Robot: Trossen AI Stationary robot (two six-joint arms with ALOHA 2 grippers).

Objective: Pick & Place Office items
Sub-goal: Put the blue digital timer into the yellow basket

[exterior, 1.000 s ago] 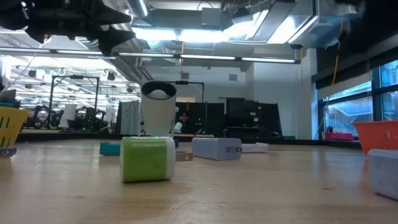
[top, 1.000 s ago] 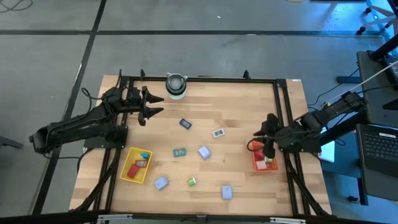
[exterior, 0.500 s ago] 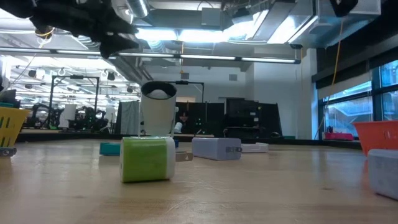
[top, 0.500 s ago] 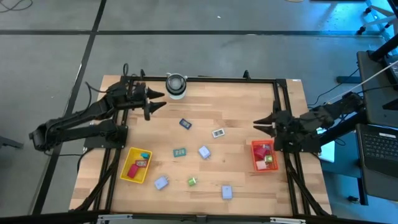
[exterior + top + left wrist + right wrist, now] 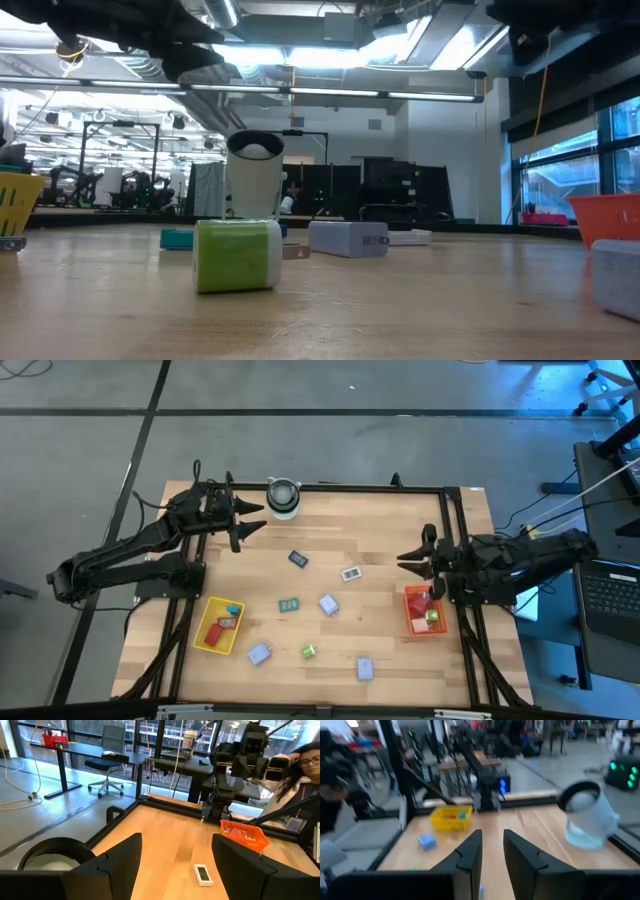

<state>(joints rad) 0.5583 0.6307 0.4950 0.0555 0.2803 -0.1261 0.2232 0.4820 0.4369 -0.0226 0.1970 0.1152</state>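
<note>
As the office items lie now, they are small blocks and packets spread over the middle and the near part of the wooden table. A dark blue packet and a white-grey one lie nearest the far edge, then a teal packet and a lavender block just beside it. Closer to the near edge are two more lavender blocks and a bright green block between them (from table height it shows as a green body with a white end).

The yellow tray by the left edge holds red, pink and blue pieces. The red tray by the right edge holds red pieces and a green one.

The left gripper hangs over the far left corner with its fingers wide apart, holding nothing, near the round grey-white cylinder at the far edge. The right gripper is above the table near the right edge, just beyond the red tray, its fingers narrow and with nothing between them.

The table has a black metal frame and stands on a grey floor. Behind it there is a big hall with ceiling lights, desks, an office chair and a person.
</note>
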